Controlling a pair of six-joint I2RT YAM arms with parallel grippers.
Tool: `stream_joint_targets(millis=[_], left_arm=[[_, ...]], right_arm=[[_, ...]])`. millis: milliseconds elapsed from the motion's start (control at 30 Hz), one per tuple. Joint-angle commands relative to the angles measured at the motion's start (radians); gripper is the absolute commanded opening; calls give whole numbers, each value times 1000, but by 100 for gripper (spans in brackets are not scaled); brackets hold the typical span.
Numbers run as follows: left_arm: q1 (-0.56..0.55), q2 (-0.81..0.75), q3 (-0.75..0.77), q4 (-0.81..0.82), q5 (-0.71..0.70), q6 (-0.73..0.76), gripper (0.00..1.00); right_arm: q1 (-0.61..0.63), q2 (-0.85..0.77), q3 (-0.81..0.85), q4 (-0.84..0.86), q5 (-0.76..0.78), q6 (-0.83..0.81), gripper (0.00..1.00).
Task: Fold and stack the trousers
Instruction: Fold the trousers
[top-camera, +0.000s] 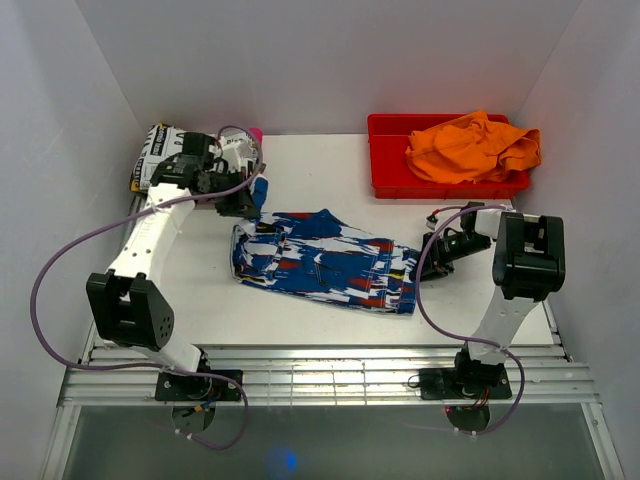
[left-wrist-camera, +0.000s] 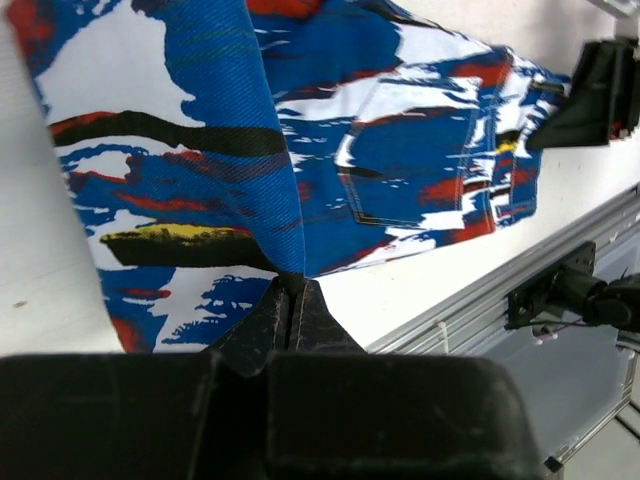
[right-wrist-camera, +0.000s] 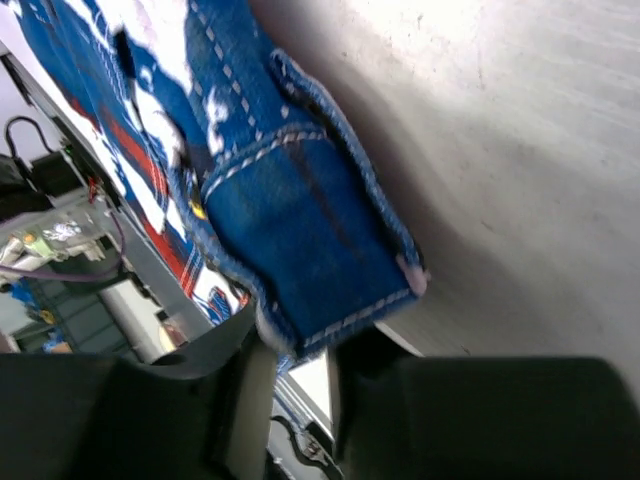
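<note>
While my left gripper (left-wrist-camera: 290, 305) and right gripper (right-wrist-camera: 293, 355) each pinch the trousers (top-camera: 325, 262), I reckon I'm mid-fold. Next I'd carry one end across.

Mid-way across the flat white worktop (top-camera: 320, 170): the royal-blue, white-streaked soft cloth trousers (top-camera: 325, 262), laid crosswise. At the trousers' far-left corner, the black two-finger left end effector (top-camera: 249, 205), pinched on a raised fold there. At their right edge, the black two-finger right end effector (top-camera: 430, 266), hem between its fingers. Behind and right of the trousers, well apart, the red rectangular plastic bin (top-camera: 440, 187); in it, the crumpled orange cloth (top-camera: 470, 148). Behind and left of the trousers, the folded black-and-white newspaper-print cloth (top-camera: 152, 160).
</note>
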Motion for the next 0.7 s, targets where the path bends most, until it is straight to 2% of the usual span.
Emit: stream_joint_targets(millis=[0,33,67,233,667], left_arm=[[-128,-56,-20,84,-71,-99,0],[-159,-47,-18,92,-91,-112,0],[-217,-15,-11,93,-108,-122,0],[-364,67,27,147,-163,-190,0],[-626,280,148,263,-208,-353,0]], right_arm=[[28,14,-5,54,-26,20,26],[30,19,-7,55,-26,20,15],[36,21,-5,54,-26,18,9],[37,24,-5,52,-37,21,8],[37,21,-19,55,-57,23,8]])
